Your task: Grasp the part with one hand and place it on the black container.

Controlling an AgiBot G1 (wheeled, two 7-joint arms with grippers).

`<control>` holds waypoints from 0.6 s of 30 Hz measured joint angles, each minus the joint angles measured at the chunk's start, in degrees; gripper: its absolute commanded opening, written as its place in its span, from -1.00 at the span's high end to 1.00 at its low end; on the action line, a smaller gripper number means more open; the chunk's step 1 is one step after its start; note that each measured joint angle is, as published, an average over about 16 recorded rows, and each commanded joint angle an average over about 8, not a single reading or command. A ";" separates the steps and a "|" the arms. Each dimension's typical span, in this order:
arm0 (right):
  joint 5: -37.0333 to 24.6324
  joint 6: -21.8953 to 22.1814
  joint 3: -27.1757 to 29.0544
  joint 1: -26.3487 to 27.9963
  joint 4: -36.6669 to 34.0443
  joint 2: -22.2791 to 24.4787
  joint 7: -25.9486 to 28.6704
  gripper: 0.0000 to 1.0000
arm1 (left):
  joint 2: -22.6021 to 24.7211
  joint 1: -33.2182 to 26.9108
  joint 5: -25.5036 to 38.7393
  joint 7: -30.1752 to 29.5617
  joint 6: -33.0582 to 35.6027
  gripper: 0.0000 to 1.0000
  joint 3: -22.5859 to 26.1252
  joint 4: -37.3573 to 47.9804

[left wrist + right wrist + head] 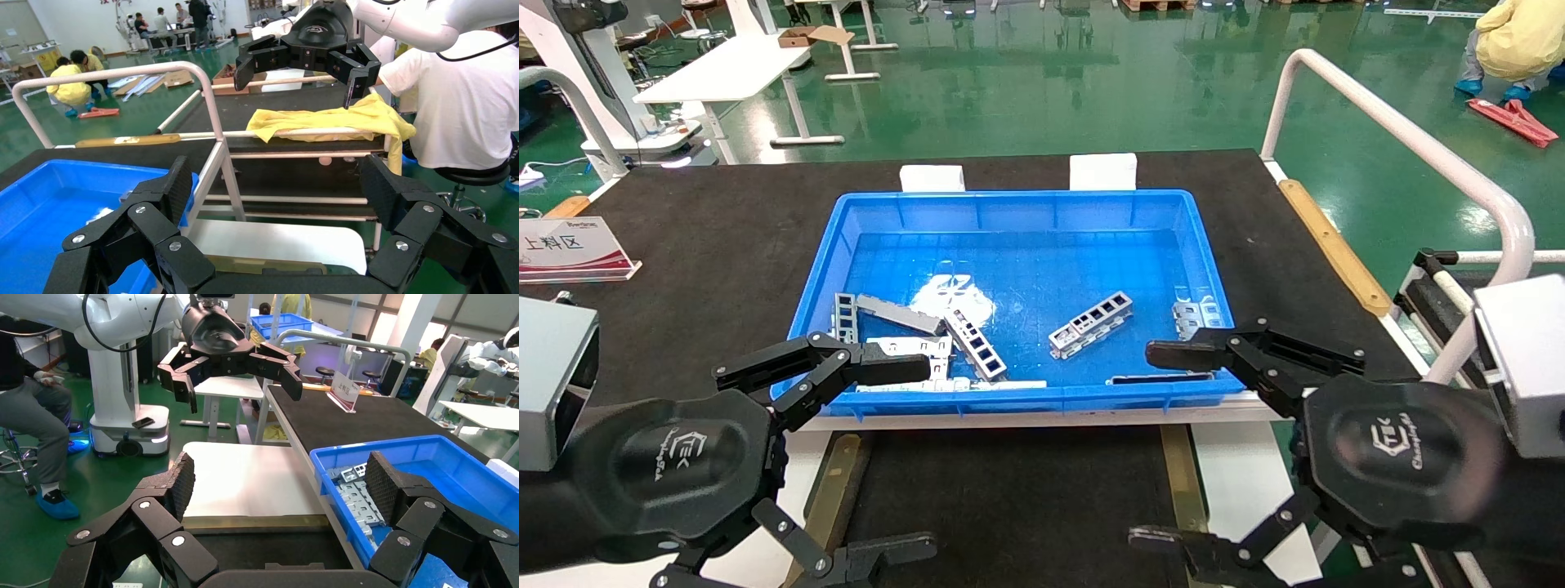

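Bright, even overhead light in all three views. Strong white glare patch on floor of blue bin (1026, 278), near its middle; streaky reflections on glossy green floor (1091, 90) beyond. Matte black table (723, 237) soaks up light, no sheen. Shadows soft and short, faint under metal parts in bin. Wide-angle bending at head view edges, white rail (1410, 139) curving. Wrist views sharp up close, background softer.

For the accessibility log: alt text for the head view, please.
Both grippers, left gripper and right gripper, hang open and empty at the near edge of a blue bin of loose metal brackets; one windowed part lies alone near its middle. Between the grippers, nearer the robot, the black container is bare.
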 measured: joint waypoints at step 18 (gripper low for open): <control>0.00 0.00 0.00 0.00 0.00 0.00 0.00 -1.00 | 0.00 0.00 0.00 0.00 0.00 -1.00 0.00 0.00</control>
